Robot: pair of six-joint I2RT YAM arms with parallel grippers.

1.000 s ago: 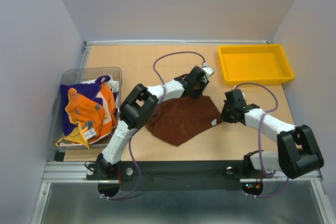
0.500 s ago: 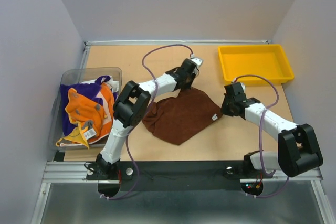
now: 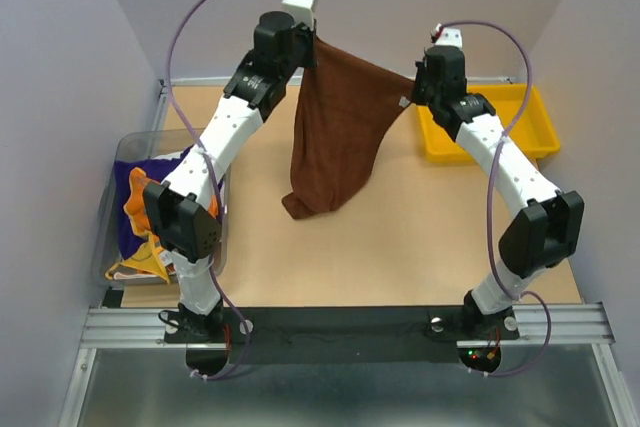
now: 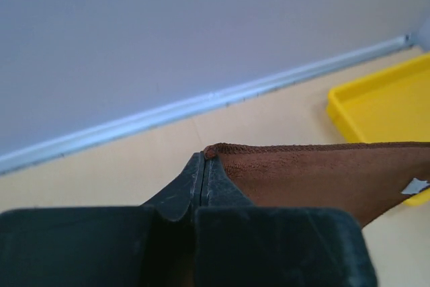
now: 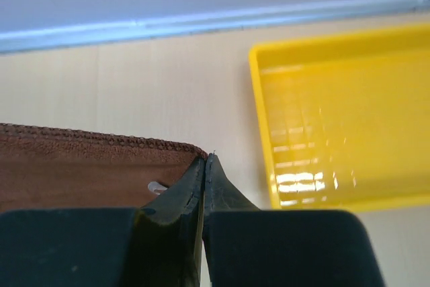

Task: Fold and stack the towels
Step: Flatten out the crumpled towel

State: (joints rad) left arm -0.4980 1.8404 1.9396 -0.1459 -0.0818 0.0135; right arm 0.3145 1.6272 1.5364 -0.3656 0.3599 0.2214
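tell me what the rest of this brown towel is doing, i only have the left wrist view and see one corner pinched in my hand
Observer: The brown towel hangs in the air between both arms, its low end loose above the table.
Operator: is the other top corner held too
Observer: Yes, the right hand is shut on it, beside the white tag.
Operator: any towels still waiting
Observer: Orange and purple ones sit bunched in the clear bin at the left edge.
Operator: anything in the yellow tray
Observer: The part of the yellow tray that the right wrist view shows holds nothing.
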